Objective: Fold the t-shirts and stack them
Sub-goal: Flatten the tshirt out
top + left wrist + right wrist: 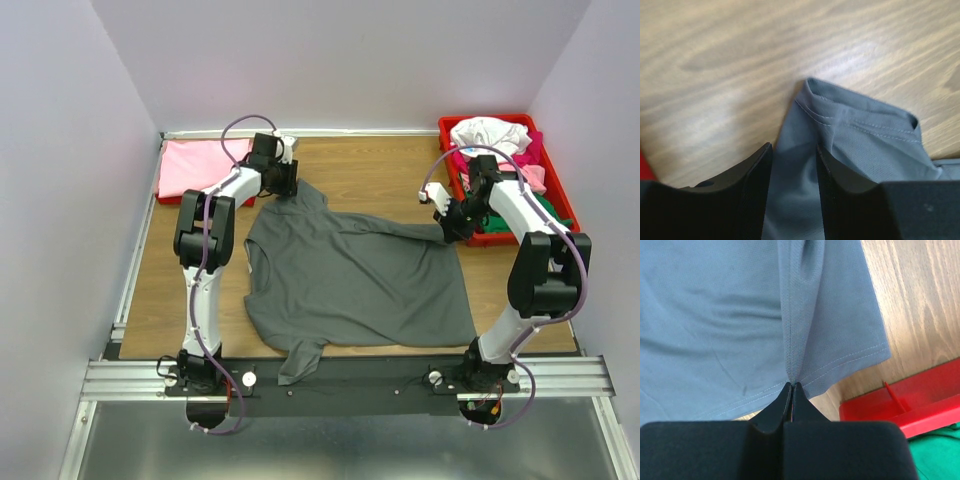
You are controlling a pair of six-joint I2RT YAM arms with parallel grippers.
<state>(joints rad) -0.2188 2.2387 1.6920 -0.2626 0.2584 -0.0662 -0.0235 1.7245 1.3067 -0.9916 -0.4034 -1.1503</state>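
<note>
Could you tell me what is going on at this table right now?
Two robot arms are working on a dark grey t-shirt spread on the wooden table. The right gripper is shut on the shirt's bottom hem, bunching it into a ridge. The left gripper is at a sleeve, jaws apart with the cloth between them. A pink shirt lies folded at the far left; more shirts fill the red tray at the right.
</note>
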